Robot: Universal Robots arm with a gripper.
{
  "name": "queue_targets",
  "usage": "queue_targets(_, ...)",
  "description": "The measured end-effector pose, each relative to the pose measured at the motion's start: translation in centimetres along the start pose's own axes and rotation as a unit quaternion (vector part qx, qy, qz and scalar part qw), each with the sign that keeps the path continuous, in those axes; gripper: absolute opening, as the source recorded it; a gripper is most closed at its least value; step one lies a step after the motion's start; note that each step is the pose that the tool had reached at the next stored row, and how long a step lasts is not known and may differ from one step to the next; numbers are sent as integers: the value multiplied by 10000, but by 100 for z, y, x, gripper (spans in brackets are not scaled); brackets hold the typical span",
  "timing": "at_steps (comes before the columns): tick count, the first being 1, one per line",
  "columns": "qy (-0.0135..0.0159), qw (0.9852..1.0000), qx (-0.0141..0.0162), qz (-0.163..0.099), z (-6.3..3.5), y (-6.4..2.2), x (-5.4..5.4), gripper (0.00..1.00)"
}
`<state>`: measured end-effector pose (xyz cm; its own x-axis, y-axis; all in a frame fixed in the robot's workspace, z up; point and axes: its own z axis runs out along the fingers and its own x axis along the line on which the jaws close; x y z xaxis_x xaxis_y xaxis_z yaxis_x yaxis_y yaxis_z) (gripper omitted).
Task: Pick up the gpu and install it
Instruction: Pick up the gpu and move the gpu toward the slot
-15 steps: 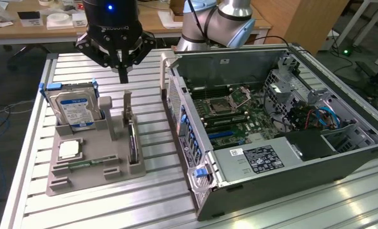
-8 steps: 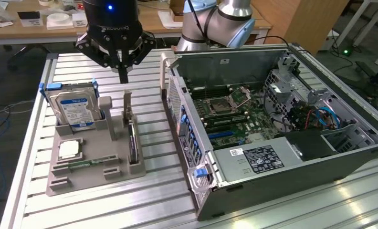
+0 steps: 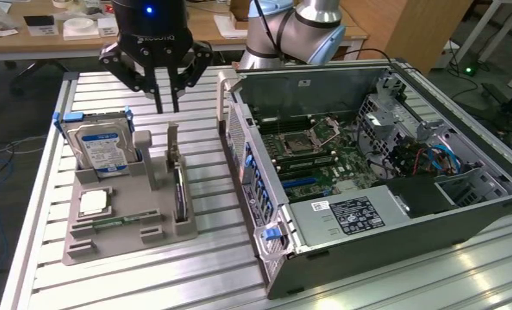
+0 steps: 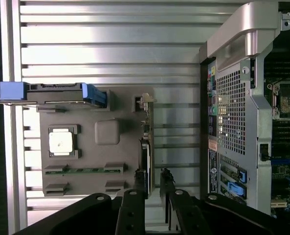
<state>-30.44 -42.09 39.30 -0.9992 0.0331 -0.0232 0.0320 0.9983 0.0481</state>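
Dark gpu [image 3: 180,194] edge-on, face hidden | end effector [image 3: 167,107] slightly parted, empty, over tray [image 3: 127,227]

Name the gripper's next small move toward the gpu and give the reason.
Probably open the gripper wider first, staying at this height over the gpu. It hangs above one end of the card, holding nothing, fingers slightly apart, and the wrist view shows them roughly in line with its thin top edge. The gpu stands on edge in the grey tray, untouched.
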Motion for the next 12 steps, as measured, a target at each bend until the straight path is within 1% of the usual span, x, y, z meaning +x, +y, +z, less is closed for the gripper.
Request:
queue_targets(2,0,10000,0,0,0,0,0,35)
queue_targets(4,0,10000,0,0,0,0,0,35)
queue_targets(8,-2,10000,0,1,0,0,4,58)
queue_targets(10,-2,10000,0,1,6,0,4,58)
queue_targets(11,-4,10000,1,39,12,-1,5,65)
queue_targets(12,-6,10000,1,83,24,-2,5,65)
